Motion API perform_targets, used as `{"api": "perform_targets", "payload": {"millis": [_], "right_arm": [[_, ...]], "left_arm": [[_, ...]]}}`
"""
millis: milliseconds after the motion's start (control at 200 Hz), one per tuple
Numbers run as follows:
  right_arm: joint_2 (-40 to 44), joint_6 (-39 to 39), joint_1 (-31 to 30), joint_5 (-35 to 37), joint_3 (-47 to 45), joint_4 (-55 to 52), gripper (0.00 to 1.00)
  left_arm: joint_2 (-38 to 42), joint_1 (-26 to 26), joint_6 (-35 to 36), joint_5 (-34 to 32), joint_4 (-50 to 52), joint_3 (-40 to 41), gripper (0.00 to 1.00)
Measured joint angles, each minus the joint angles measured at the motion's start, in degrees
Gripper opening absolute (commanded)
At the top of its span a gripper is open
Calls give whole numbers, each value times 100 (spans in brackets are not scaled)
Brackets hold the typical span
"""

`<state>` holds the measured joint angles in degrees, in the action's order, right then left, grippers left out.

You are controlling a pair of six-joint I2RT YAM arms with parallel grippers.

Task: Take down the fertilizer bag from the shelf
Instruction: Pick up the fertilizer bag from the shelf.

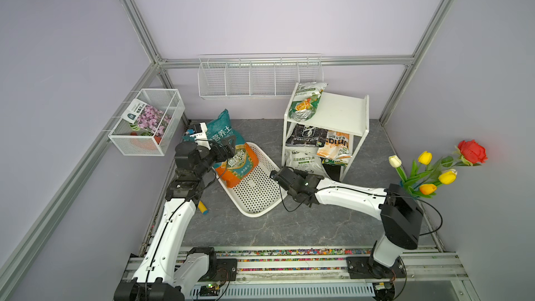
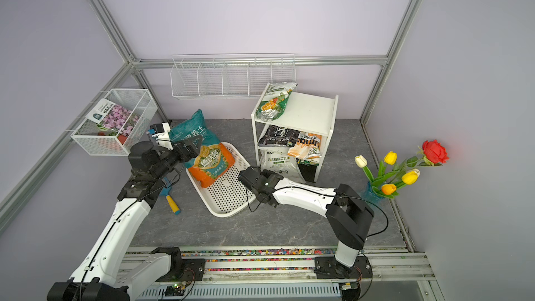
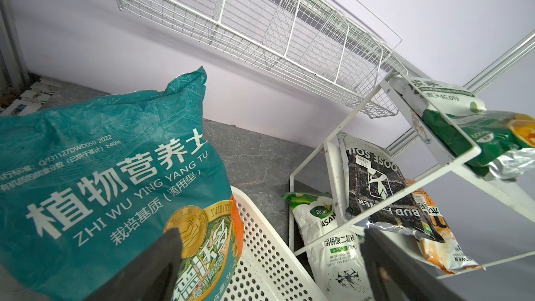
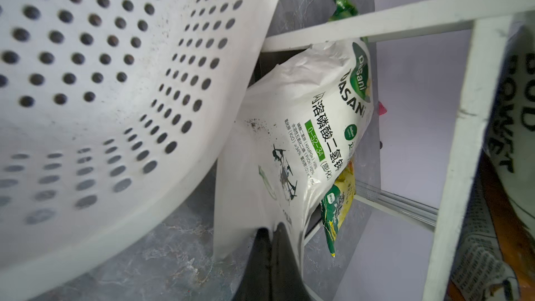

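Note:
The white shelf [image 1: 344,111] stands at the back right. A white fertilizer bag [image 1: 304,163] with green print leans out of its bottom level onto the floor. My right gripper [image 4: 272,227] is low beside the shelf's front left post, shut on that bag's lower edge [image 4: 304,128]. A green and orange bag [image 1: 307,102] lies on the top board. A black bag [image 1: 304,137] and an orange bag [image 1: 335,147] lie on the middle board. My left gripper [image 3: 272,234] hangs open over a teal soil bag [image 3: 101,169], holding nothing.
The teal bag rests partly in a white perforated tray [image 1: 260,198] left of the shelf, its rim close to my right gripper. A wire wall rack [image 1: 260,79] hangs behind. A mesh basket [image 1: 147,123] is on the left wall, flowers [image 1: 434,169] stand at the right, and a yellow-handled tool [image 2: 173,204] lies by the left arm.

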<state>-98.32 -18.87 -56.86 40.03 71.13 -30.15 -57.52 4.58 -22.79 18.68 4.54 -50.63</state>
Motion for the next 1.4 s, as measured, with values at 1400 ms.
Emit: {"api": "perform_targets", "payload": {"millis": [1400], "right_arm": [[1663,1121,940,-2240,713,-907,0]], "left_arm": [[-2371,3348,3720,761,-472,-98,99]]}}
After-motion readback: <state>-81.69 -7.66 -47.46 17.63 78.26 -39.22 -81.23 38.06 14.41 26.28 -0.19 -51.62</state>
